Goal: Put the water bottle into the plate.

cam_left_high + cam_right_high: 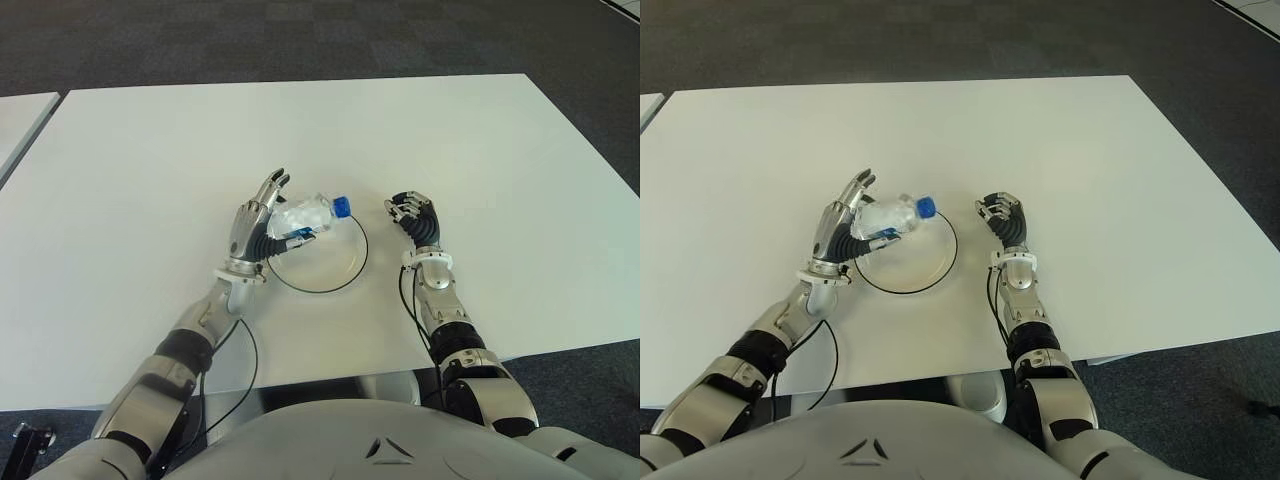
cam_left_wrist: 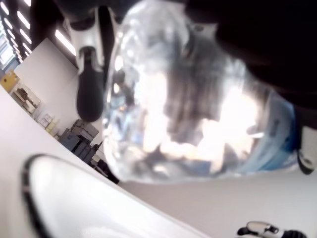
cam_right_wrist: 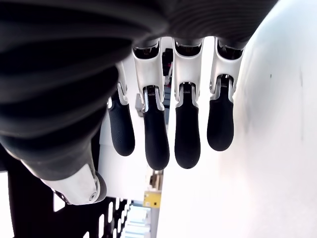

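The left hand (image 1: 258, 228) grasps the water bottle (image 1: 305, 217) and holds it above the left rim of the plate (image 1: 352, 268), near the middle of the tabletop (image 1: 480, 140). Judged progress: pick-up is done; lowering and release remain. The bottle lies roughly horizontal, its long axis running toward the right edge and slightly toward the far edge, blue cap (image 1: 341, 207) leading. The right hand (image 1: 415, 218) shows just right of the plate, 4 fingers curled, holding nothing
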Robot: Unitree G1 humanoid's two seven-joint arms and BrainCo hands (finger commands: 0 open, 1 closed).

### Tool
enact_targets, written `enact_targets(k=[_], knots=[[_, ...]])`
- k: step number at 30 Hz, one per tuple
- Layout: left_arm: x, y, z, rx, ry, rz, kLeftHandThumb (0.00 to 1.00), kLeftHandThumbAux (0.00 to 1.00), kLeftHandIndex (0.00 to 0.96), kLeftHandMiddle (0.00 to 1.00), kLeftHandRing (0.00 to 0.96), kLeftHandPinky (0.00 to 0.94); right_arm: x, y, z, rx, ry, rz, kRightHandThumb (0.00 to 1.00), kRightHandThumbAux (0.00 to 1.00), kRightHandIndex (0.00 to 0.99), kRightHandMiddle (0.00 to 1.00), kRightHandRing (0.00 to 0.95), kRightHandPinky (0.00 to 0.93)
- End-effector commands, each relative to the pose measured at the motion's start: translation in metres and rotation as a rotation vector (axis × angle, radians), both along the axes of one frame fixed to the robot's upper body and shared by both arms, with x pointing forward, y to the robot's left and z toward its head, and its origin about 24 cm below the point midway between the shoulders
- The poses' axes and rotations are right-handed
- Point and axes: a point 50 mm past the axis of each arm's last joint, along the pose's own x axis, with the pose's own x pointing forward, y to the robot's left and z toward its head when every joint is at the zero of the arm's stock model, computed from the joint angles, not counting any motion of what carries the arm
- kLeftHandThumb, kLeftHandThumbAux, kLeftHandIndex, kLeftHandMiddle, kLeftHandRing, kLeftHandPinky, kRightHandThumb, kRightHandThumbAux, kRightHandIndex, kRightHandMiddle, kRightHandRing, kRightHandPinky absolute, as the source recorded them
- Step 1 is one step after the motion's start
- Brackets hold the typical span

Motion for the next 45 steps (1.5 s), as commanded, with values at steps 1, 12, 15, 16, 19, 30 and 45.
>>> enact_targets(k=[1, 12, 15, 16, 19, 30, 45], knots=[[0.001, 0.001, 0.002, 0.129, -0.034, -0.001, 0.035, 0.457, 0.000, 0.000, 0.000, 0.000, -0.002, 0.000, -0.004, -0.002, 0.021, 0.000, 0.709, 0.730, 0.429, 0.516, 0.532, 0.551], [0.002, -0.001, 0.003, 0.356, -0.054, -0.037, 0.050, 0.476, 0.000, 0.000, 0.000, 0.000, -0.002, 0.001, -0.004, -0.010, 0.023, -0.007, 0.707, 0.731, 0.428, 0.511, 0.522, 0.535], [0.003, -0.002, 0.004, 0.417, -0.055, -0.056, 0.045, 0.476, 0.000, 0.000, 0.000, 0.000, -0.003, 0.001, -0.004, -0.009, 0.025, -0.010, 0.707, 0.732, 0.428, 0.510, 0.521, 0.544], [0.003, -0.002, 0.005, 0.429, -0.055, -0.059, 0.044, 0.476, 0.000, 0.000, 0.000, 0.000, -0.003, 0.002, -0.004, -0.009, 0.025, -0.011, 0.707, 0.732, 0.428, 0.510, 0.521, 0.545], [0.003, -0.003, 0.006, 0.464, -0.049, -0.076, 0.037, 0.476, 0.000, 0.000, 0.000, 0.000, -0.003, 0.002, -0.004, -0.007, 0.025, -0.013, 0.707, 0.732, 0.428, 0.510, 0.523, 0.548], [0.003, -0.006, 0.007, 0.516, -0.013, -0.123, 0.031, 0.463, 0.000, 0.000, 0.000, 0.000, -0.003, 0.002, -0.003, -0.001, 0.021, -0.010, 0.708, 0.731, 0.429, 0.507, 0.525, 0.542], [0.003, -0.009, 0.008, 0.405, 0.019, -0.127, 0.036, 0.464, 0.000, 0.000, 0.000, 0.000, -0.003, 0.003, -0.004, -0.001, 0.027, -0.016, 0.708, 0.731, 0.428, 0.509, 0.525, 0.550]])
